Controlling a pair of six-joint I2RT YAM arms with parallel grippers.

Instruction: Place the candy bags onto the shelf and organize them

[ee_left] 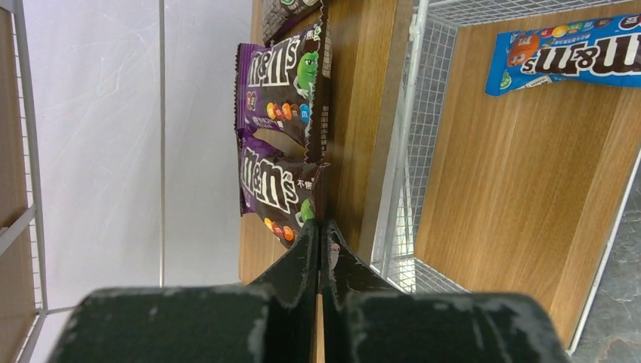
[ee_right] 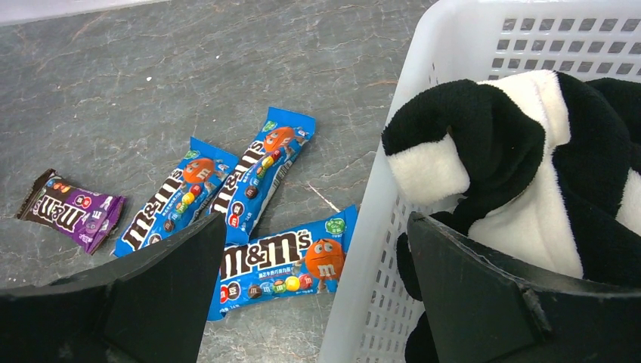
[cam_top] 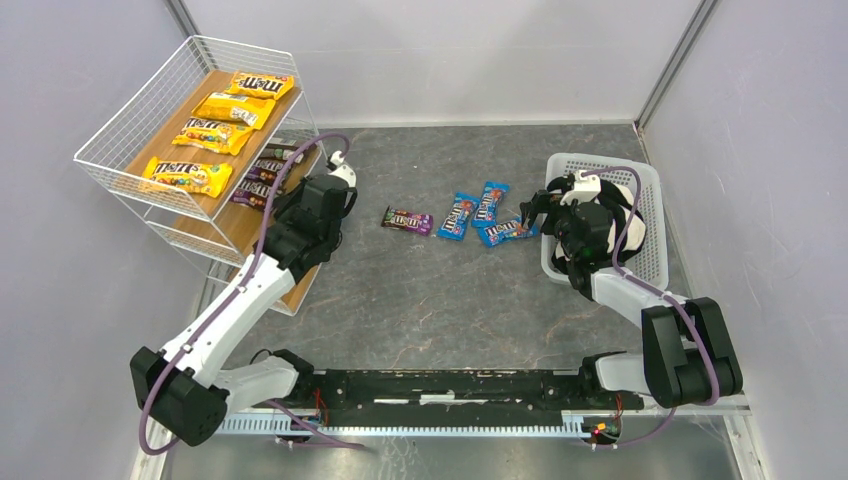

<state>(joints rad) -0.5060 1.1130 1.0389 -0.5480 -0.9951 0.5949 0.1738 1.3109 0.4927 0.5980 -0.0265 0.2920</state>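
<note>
Top external view, yellow candy bags on the shelf, blue bags and a purple bag on the table, left pincer closed beside shelved purple bags, right pincer spread wide over basket rim.

The left arm hid the lower boards of the shelf in part, and one blue candy bag was cropped.

Left arm and right arm: white links, black joint housings; purple cables looped alongside; left gripper matte black, scuffed.
</note>
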